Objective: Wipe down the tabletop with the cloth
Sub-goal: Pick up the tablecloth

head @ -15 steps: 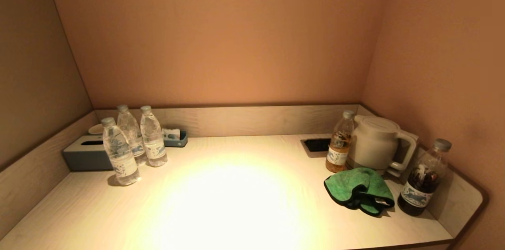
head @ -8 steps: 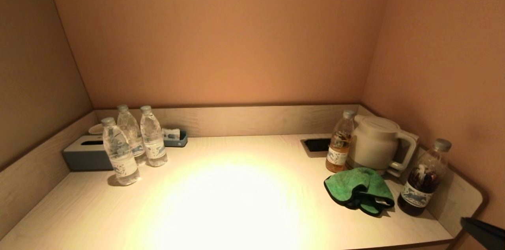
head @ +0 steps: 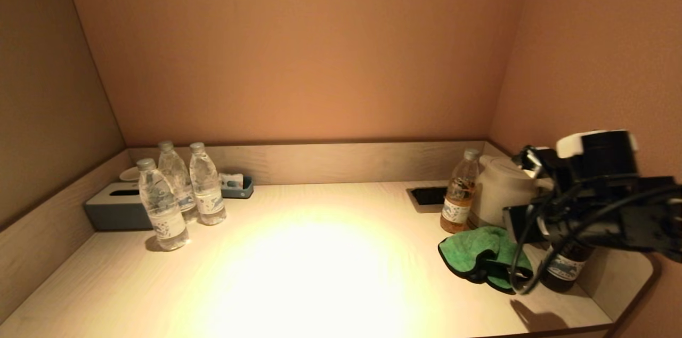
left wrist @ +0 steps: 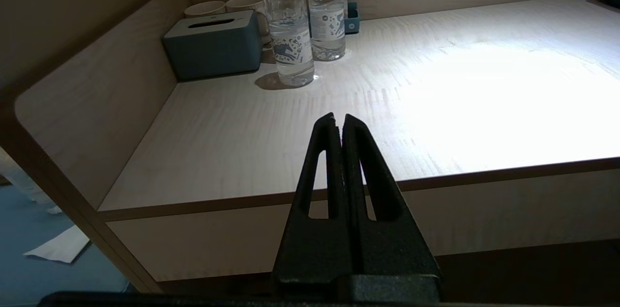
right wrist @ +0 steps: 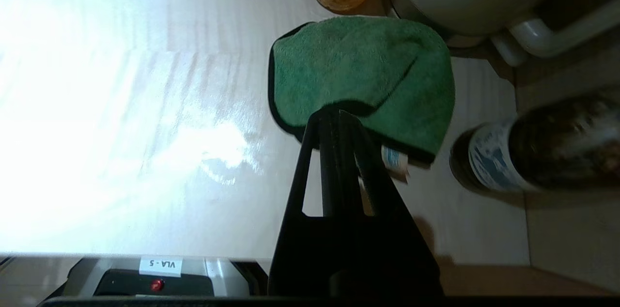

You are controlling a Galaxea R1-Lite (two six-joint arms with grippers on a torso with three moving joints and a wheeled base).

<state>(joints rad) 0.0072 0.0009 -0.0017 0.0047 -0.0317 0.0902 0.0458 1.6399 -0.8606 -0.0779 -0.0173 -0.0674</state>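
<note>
The cloth (head: pixel 482 256), green with a dark hem, lies crumpled on the table (head: pixel 319 274) near its right front corner. It is folded over itself, with a small tag showing at its near edge. It lies just in front of the white kettle (head: pixel 503 191), beside the amber bottle (head: pixel 458 194) and close to the dark bottle (right wrist: pixel 533 152), which stands against the right upstand.

The right hand (right wrist: pixel 332 114) hangs above the near edge of the cloth, fingers pressed together, holding nothing. The wrist view shows the fingertips over the dark hem; whether they touch the fabric cannot be told, though the height of the arm in the head view suggests not. The left hand (left wrist: pixel 338 120) sits idle off the front edge of the table on the left side, fingers likewise pressed together and empty.

Finding: the step in hand is the approach to pick up the cloth. No wiping appears to have begun; the cloth is bunched and ungripped.

The next move calls for the right hand to spread its fingers, descend onto a raised fold of the cloth and close on it. Clearance is tight: kettle, amber bottle and dark bottle crowd the cloth on three sides, so the descent should stay on the open, near side. The broad middle of the table lies free for the wipe.

Further left stand three water bottles (head: pixel 181 194), a grey tissue box (head: pixel 114 210) and a small tray (head: pixel 237 186), well apart from the cloth.
</note>
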